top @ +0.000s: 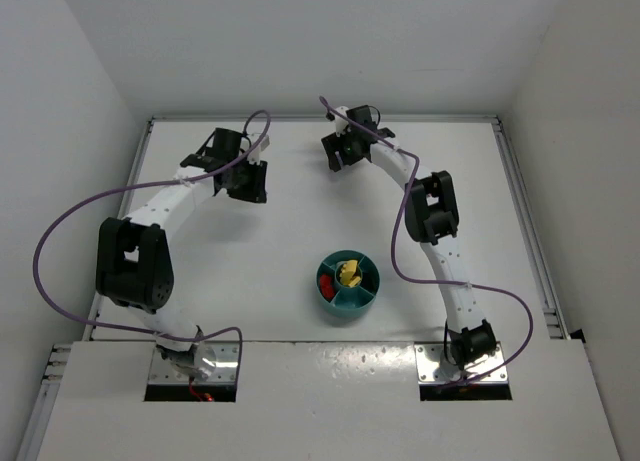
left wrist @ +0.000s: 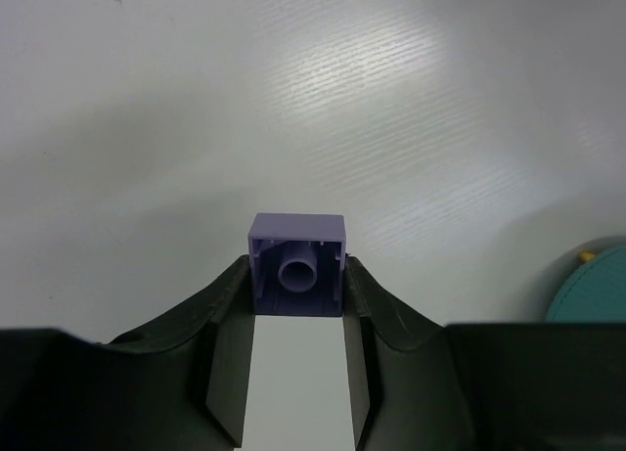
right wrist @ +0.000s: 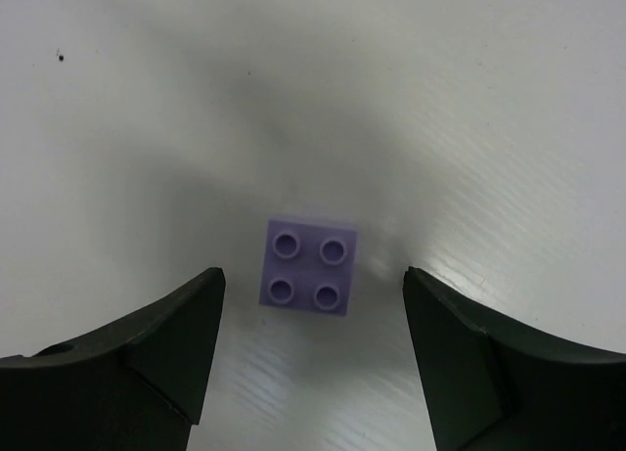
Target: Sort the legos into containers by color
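From above, both white arms reach to the far half of the white tabletop, well apart from the round teal plastic dish nearer their bases. Tiny red bricks lie in one wedge of it and yellow bricks about its middle. The left pincer and right pincer are too small here to read.

In the left wrist view, the left pincer is clamped on a lilac-purple square plastic brick. It is pinched by two opposite side walls, with its hollow underside and centre tube facing the camera. The dish's rim peeks in at the right edge.

In the right wrist view, the right pincer stands wide. One finger is on each side of a second lilac brick, which lies flat on the tabletop with four studs up and touches neither finger.

These bricks look feather-light, rigid and smooth, hardly breakable. I'd judge the flat side walls the place to squeeze, squarely, since a skewed pinch could make one twist or skate away.
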### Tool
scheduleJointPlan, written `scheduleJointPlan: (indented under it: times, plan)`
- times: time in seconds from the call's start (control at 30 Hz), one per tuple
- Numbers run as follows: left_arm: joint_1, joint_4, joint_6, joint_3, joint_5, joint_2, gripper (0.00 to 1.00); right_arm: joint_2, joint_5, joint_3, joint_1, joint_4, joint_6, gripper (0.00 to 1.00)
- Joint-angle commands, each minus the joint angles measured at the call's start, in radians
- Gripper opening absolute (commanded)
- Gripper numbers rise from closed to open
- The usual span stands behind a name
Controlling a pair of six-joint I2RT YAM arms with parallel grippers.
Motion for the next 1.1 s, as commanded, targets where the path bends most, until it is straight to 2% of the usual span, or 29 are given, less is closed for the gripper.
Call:
scheduleJointPlan:
  times: [0.0, 0.13, 0.23, 0.27, 0.37, 0.4, 0.43, 0.47, 0.53, 0.63, 0.67, 0.77, 0.8, 0.93, 1.0, 1.07]
  plan:
    - [0.014, -0.009, 0.029, 0.032, 0.045, -0.091, 0.21, 0.035, 0.037, 0.038, -0.004, 0.040, 0.022, 0.73]
    - [0.014, -0.038, 0.068, 0.003, 0.098, -0.169, 0.19, 0.054, 0.037, 0.047, -0.004, 0.058, 0.022, 0.66]
    - [0.014, -0.061, 0.095, 0.003, 0.109, -0.200, 0.18, 0.064, 0.037, 0.047, -0.004, 0.049, 0.022, 0.49]
    - [0.014, -0.071, 0.110, 0.003, 0.121, -0.217, 0.18, 0.064, 0.023, 0.038, -0.004, 0.049, 0.022, 0.37]
    - [0.014, -0.094, 0.158, 0.003, 0.199, -0.261, 0.17, 0.008, -0.010, 0.000, -0.004, 0.011, 0.022, 0.15]
    - [0.014, -0.094, 0.172, 0.003, 0.225, -0.275, 0.17, -0.070, -0.020, -0.075, -0.004, 0.011, 0.022, 0.05]
    - [0.000, -0.107, 0.198, 0.003, 0.245, -0.289, 0.17, -0.127, -0.030, -0.138, -0.004, 0.046, 0.022, 0.05]
    - [-0.017, -0.107, 0.198, -0.014, 0.255, -0.322, 0.17, -0.190, -0.030, -0.273, -0.004, 0.070, 0.022, 0.04]
    - [-0.092, -0.126, 0.233, -0.043, 0.264, -0.367, 0.17, -0.381, -0.030, -0.439, -0.004, 0.111, 0.022, 0.02]
    - [-0.198, -0.147, 0.253, -0.071, 0.279, -0.404, 0.18, -0.553, -0.043, -0.546, -0.004, 0.094, 0.022, 0.02]
    - [-0.271, -0.156, 0.253, -0.094, 0.292, -0.430, 0.18, -0.665, -0.043, -0.610, -0.014, 0.072, 0.012, 0.02]
    - [-0.340, -0.165, 0.265, -0.128, 0.347, -0.452, 0.18, -0.825, -0.052, -0.725, -0.014, 0.001, 0.003, 0.02]
    - [-0.360, -0.174, 0.265, -0.141, 0.347, -0.452, 0.18, -0.936, -0.063, -0.756, -0.024, -0.020, 0.003, 0.02]
    - [-0.497, -0.197, 0.305, -0.151, 0.338, -0.441, 0.18, -1.206, -0.125, -0.922, -0.034, -0.087, 0.003, 0.01]
    - [-0.569, -0.206, 0.318, -0.151, 0.338, -0.407, 0.18, -1.265, -0.203, -0.943, -0.064, -0.180, -0.008, 0.01]
    - [-0.640, -0.206, 0.327, -0.140, 0.338, -0.361, 0.18, -1.334, -0.268, -1.017, -0.115, -0.202, -0.017, 0.01]
